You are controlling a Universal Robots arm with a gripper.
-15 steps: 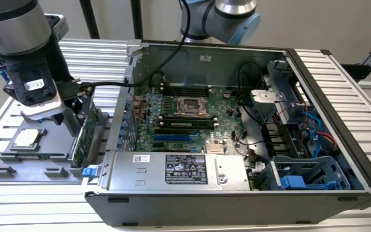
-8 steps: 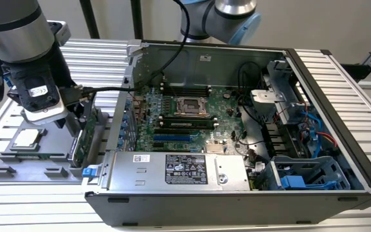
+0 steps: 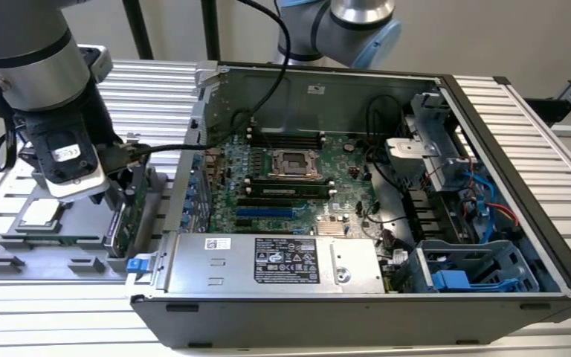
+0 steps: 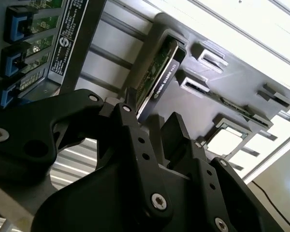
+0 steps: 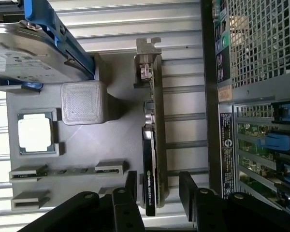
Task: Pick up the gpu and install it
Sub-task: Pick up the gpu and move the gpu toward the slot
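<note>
The open black sheet-metal computer case (image 3: pixel 365 320) lies just beside the gripper (image 5: pixel 159 193). Below the gripper sits a grey moulded tray (image 5: pixel 121 145). The gpu (image 5: pixel 152 145), a thin green board with a black cooler, stands on edge in the tray's slot, one end between the spread matte-black fingers (image 5: pixel 132 186) with a gap on each side.

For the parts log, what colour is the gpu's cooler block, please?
The cooler block is black, clearest in the first wrist view.
</note>
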